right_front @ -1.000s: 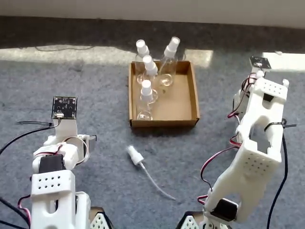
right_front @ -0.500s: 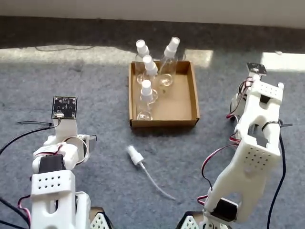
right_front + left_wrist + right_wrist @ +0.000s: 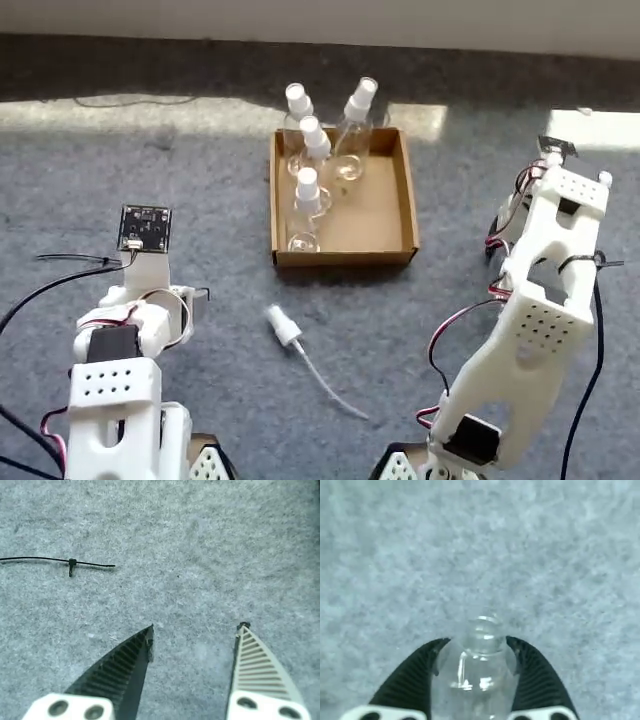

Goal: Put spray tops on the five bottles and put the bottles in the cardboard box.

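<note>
Between the black fingers of my right gripper (image 3: 477,642) is a clear bottle (image 3: 480,677) with a bare neck and no top, held over grey carpet. The right arm (image 3: 545,300) stands at the right of the cardboard box (image 3: 405,205). Several clear bottles with white spray tops (image 3: 307,185) stand in the box's left half, one (image 3: 357,105) leaning at the back. A loose white spray top (image 3: 283,327) with a long thin tube lies on the carpet in front of the box. My left gripper (image 3: 196,627) is open above bare carpet at the near left (image 3: 130,320).
A black cable tie (image 3: 70,562) lies on the carpet beyond the left gripper. The right half of the box floor (image 3: 380,215) is bare. Open carpet lies between the two arms around the loose spray top. A dark strip and a wall run along the far side.
The right arm's upper end has shifted slightly to the right and nearer. The left arm's wrist has moved a little to the right. The box, bottles and loose top are where they were.
</note>
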Available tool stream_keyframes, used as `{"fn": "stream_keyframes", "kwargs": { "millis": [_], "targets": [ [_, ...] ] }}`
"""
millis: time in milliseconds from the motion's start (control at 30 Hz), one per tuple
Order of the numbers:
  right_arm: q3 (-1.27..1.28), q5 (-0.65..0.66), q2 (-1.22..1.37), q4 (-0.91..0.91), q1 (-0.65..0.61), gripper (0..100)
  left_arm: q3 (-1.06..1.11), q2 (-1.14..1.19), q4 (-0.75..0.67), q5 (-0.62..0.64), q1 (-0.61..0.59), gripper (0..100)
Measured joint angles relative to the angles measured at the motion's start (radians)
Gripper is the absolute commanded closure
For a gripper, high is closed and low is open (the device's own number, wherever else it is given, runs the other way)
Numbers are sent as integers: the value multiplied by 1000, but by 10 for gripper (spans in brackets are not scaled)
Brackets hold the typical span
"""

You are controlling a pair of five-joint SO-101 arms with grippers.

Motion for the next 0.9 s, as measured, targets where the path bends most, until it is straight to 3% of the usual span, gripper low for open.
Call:
{"fn": "stream_keyframes", "kwargs": {
  "millis": [233, 367, 633, 900],
  "targets": [
    [-374, 192, 0, 264, -64, 995, -43, 0, 29, 0, 11, 755],
    [-539, 270, -2, 299, -123, 995, -146, 0, 110, 0, 87, 755],
    [-489, 245, -3, 301, -222, 995, -193, 0, 198, 44, 339, 755],
    [-92, 213, -281, 301, -301, 995, -193, 0, 198, 117, 577, 755]
  ]
}}
